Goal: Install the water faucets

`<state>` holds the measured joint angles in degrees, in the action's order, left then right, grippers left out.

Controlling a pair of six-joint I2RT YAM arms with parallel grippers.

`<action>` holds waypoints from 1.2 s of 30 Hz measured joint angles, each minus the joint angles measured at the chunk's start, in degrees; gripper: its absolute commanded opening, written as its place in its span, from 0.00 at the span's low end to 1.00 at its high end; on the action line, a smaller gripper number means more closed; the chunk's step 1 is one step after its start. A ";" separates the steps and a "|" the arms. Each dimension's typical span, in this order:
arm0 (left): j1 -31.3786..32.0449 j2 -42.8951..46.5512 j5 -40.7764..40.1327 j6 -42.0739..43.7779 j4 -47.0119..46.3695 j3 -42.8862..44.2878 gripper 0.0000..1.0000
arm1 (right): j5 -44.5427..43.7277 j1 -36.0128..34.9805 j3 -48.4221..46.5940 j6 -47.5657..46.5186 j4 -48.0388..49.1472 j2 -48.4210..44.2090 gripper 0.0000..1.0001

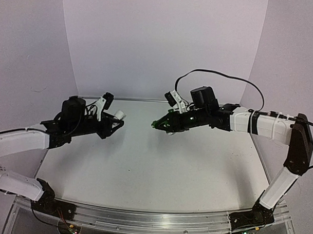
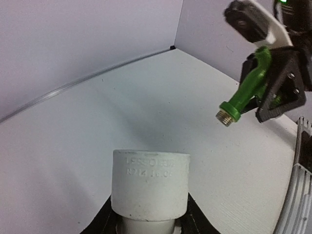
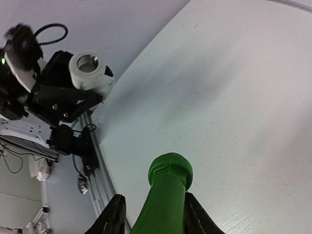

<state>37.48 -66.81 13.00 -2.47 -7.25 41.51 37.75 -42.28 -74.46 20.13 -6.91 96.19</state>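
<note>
As left end effector [image 1: 116, 122] grips fitting [image 2: 150, 183], right end effector [image 1: 164, 125] grips green tap [image 2: 247, 88].

A white surface [image 1: 144, 163] — matte, flat — meets pale backdrop walls [image 1: 164, 45]; a ribbed metal rail [image 1: 142, 222] edges its near side.

Glossy, smooth plastic is seen in the green tap [image 2: 251, 83] clamped in the right gripper [image 1: 165, 126], with dull metal at its threaded end [image 2: 225, 117]. Matt, embossed plastic is seen in the white fitting [image 2: 150, 183] clamped in the left gripper [image 1: 117, 120].
</note>
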 measured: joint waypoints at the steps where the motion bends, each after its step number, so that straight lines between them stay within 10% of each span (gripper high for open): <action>1: -0.78 -3.40 1.57 -2.32 2.56 2.81 0.00 | -1.88 -0.02 0.28 -1.44 -1.35 -0.62 0.00; 10: 1.30 -21.46 2.73 -14.08 24.27 14.93 0.00 | -10.24 0.04 3.28 -8.00 -6.09 -3.79 0.00; 19: 8.88 -16.95 -13.53 -5.38 -12.15 -13.47 0.01 | -9.73 0.04 5.54 -8.52 -6.17 -3.79 0.00; 36: 9.11 -34.66 -23.26 -2.03 -32.06 -11.71 0.56 | -8.33 0.04 7.79 -6.66 -3.80 -5.89 0.00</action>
<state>46.59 -101.47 -10.26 -4.51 -39.31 29.80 29.42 -42.24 -66.67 13.47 -10.70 90.30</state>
